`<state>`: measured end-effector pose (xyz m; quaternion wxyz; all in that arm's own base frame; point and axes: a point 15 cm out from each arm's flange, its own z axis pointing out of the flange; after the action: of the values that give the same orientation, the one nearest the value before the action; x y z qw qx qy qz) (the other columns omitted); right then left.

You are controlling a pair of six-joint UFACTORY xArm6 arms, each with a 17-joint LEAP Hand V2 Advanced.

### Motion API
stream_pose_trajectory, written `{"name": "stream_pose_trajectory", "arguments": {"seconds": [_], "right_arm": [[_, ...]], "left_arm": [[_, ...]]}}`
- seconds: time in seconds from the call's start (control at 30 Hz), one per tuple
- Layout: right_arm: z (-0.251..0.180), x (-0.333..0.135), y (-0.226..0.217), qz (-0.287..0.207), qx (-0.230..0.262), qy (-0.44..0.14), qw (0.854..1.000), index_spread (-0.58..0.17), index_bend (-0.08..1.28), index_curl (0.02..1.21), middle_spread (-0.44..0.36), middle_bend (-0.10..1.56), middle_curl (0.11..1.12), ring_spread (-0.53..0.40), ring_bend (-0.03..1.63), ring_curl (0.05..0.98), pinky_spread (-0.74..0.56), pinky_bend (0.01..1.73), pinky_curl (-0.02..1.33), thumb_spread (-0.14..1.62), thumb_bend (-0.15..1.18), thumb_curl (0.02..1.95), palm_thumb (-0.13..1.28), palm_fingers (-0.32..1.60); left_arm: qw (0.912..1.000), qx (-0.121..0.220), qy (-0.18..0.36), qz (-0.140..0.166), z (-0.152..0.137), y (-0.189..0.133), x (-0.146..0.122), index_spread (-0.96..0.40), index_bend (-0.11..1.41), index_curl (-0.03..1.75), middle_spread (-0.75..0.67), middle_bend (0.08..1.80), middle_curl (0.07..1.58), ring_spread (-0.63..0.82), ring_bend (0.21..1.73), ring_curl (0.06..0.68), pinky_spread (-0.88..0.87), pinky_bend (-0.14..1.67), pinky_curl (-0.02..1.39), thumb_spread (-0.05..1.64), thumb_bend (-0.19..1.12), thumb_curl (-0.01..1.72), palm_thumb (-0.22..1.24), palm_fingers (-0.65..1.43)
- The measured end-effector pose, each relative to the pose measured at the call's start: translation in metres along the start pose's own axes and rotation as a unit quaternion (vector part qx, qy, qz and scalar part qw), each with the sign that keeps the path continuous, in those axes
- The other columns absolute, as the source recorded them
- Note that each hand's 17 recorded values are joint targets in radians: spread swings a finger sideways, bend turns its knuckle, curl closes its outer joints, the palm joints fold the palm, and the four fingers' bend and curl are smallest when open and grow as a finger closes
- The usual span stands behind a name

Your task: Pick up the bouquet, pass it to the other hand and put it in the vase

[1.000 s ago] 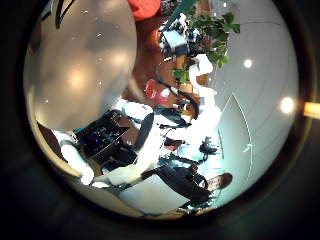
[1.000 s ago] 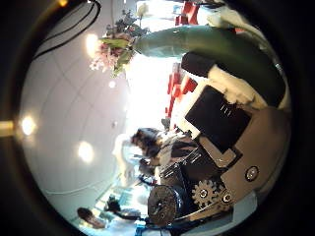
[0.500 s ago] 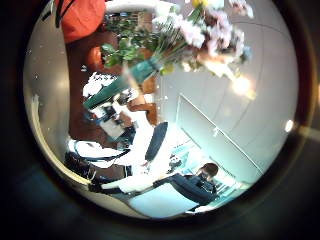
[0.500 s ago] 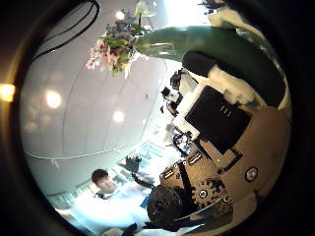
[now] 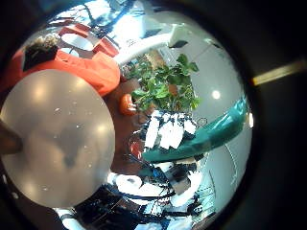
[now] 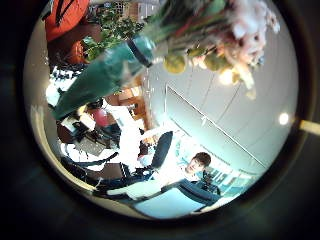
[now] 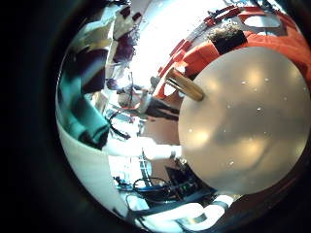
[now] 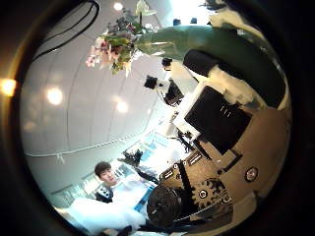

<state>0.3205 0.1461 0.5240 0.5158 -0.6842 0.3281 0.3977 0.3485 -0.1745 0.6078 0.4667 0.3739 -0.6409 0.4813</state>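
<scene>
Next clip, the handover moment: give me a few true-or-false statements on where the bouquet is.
1. The bouquet runs close along the right hand. True.
2. The bouquet lies flat on the round table top. False: it is up off it, with a hand's fingers round its wrap.
3. Its flowers are close in front of the left hand's palm. True.
4. The bouquet stands in the vase. False: no vase shows round it.

Bouquet [image 8: 120, 44] of pink-and-white blooms, its wrap [image 8: 212, 44] teal.
</scene>
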Motion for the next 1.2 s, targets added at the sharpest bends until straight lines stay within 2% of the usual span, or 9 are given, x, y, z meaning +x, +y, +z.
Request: {"name": "stream_pose_trajectory", "arguments": {"seconds": [0.13, 0.27, 0.37, 0.5, 0.7, 0.83, 0.97, 1.07, 1.2], "right_arm": [[0.009, 0.008, -0.004, 0.006, -0.004, 0.005, 1.0, -0.235, 1.17, 0.94, -0.133, 1.38, 0.82, -0.202, 1.43, 0.756, -0.18, 1.18, 1.03, 0.89, 0.01, 1.23, 1.14, 1.13], [0.018, 0.02, -0.005, 0.013, -0.015, 0.02, 1.0, -0.233, 1.17, 0.94, -0.127, 1.38, 0.82, -0.202, 1.43, 0.756, -0.19, 1.18, 1.03, 0.9, 0.0, 1.24, 1.14, 1.13], [0.016, 0.029, -0.01, 0.016, -0.004, 0.034, 0.999, -0.232, 1.17, 0.93, -0.124, 1.38, 0.81, -0.202, 1.43, 0.755, -0.19, 1.18, 1.04, 0.9, 0.0, 1.25, 1.14, 1.13], [0.013, 0.041, -0.013, 0.024, 0.001, 0.046, 0.999, -0.231, 1.18, 0.93, -0.122, 1.39, 0.81, -0.203, 1.43, 0.755, -0.19, 1.18, 1.05, 0.9, -0.01, 1.27, 1.13, 1.13], [0.005, 0.059, -0.024, 0.036, 0.025, 0.06, 0.997, -0.234, 1.15, 0.92, -0.13, 1.36, 0.81, -0.206, 1.4, 0.752, -0.2, 1.18, 1.04, 0.92, -0.05, 1.19, 0.96, 1.08], [-0.002, 0.081, -0.013, 0.071, 0.042, 0.048, 0.995, -0.261, 0.98, 0.88, -0.136, 1.25, 0.76, -0.206, 1.34, 0.707, -0.27, 1.11, 0.96, 0.95, -0.06, 1.05, 0.85, 0.94], [-0.003, 0.099, 0.001, 0.104, 0.054, 0.033, 0.993, -0.3, 0.63, 0.81, -0.141, 1.06, 0.71, -0.217, 1.31, 0.673, -0.37, 1.07, 0.9, 0.97, -0.04, 0.93, 0.76, 0.48], [-0.003, 0.101, 0.002, 0.106, 0.056, 0.033, 0.992, -0.333, 0.52, 0.73, -0.122, 0.91, 0.65, -0.198, 1.21, 0.624, -0.28, 0.96, 0.86, 0.99, -0.04, 0.85, 0.74, 0.15], [-0.004, 0.101, 0.001, 0.103, 0.057, 0.035, 0.992, -0.355, 0.47, 0.63, -0.081, 0.76, 0.57, -0.134, 1.06, 0.535, -0.08, 0.86, 0.79, 1.0, -0.03, 0.78, 0.73, 0.03]], "left_arm": [[0.9998, -0.003, 0.017, -0.01, 0.001, 0.0, 0.006, 0.16, 0.19, 0.35, 0.33, 0.33, 0.38, 0.52, 0.57, 0.179, 0.48, 0.17, 0.29, 0.94, -0.03, 0.34, 0.28, 0.34], [0.9993, -0.012, 0.026, -0.024, 0.007, 0.001, 0.006, 0.06, 0.23, 0.39, 0.12, 0.54, 0.47, 0.31, 0.61, 0.188, 0.32, 0.18, 0.27, 0.94, -0.02, 0.35, 0.33, 0.58], [0.9986, -0.022, 0.027, -0.039, 0.011, 0.004, 0.004, -0.05, 0.17, 0.4, -0.06, 0.69, 0.54, -0.03, 0.8, 0.23, 0.03, 0.46, 0.34, 0.96, 0.04, 0.37, 0.49, 1.12], [0.9974, -0.029, 0.042, -0.051, 0.014, 0.004, 0.004, -0.23, 0.34, 0.51, -0.24, 0.87, 0.68, -0.3, 1.1, 0.378, -0.23, 0.84, 0.51, 0.98, 0.12, 0.45, 0.74, 1.38], [0.9981, -0.003, 0.058, -0.021, 0.01, -0.002, 0.011, -0.43, 0.69, 0.72, -0.37, 1.09, 0.79, -0.4, 1.32, 0.483, -0.4, 1.11, 0.67, 0.99, 0.14, 0.54, 0.87, 1.25], [0.9978, 0.037, 0.053, 0.012, 0.001, -0.01, 0.025, -0.5, 0.82, 0.82, -0.41, 1.19, 0.82, -0.4, 1.41, 0.522, -0.46, 1.18, 0.74, 1.0, 0.14, 0.59, 0.91, 1.18], [0.9938, 0.097, 0.027, 0.046, -0.024, -0.018, 0.044, -0.55, 0.88, 0.89, -0.43, 1.24, 0.84, -0.4, 1.48, 0.548, -0.49, 1.21, 0.8, 1.02, 0.13, 0.63, 0.93, 1.13], [0.9904, 0.123, 0.005, 0.063, -0.041, -0.02, 0.054, -0.56, 0.91, 0.92, -0.43, 1.26, 0.84, -0.39, 1.5, 0.559, -0.51, 1.22, 0.85, 1.02, 0.12, 0.66, 0.94, 1.11], [0.9835, 0.156, -0.041, 0.082, -0.068, -0.016, 0.068, -0.58, 0.92, 0.96, -0.44, 1.29, 0.84, -0.39, 1.52, 0.568, -0.53, 1.22, 0.9, 1.03, 0.1, 0.7, 0.94, 1.1]]}}
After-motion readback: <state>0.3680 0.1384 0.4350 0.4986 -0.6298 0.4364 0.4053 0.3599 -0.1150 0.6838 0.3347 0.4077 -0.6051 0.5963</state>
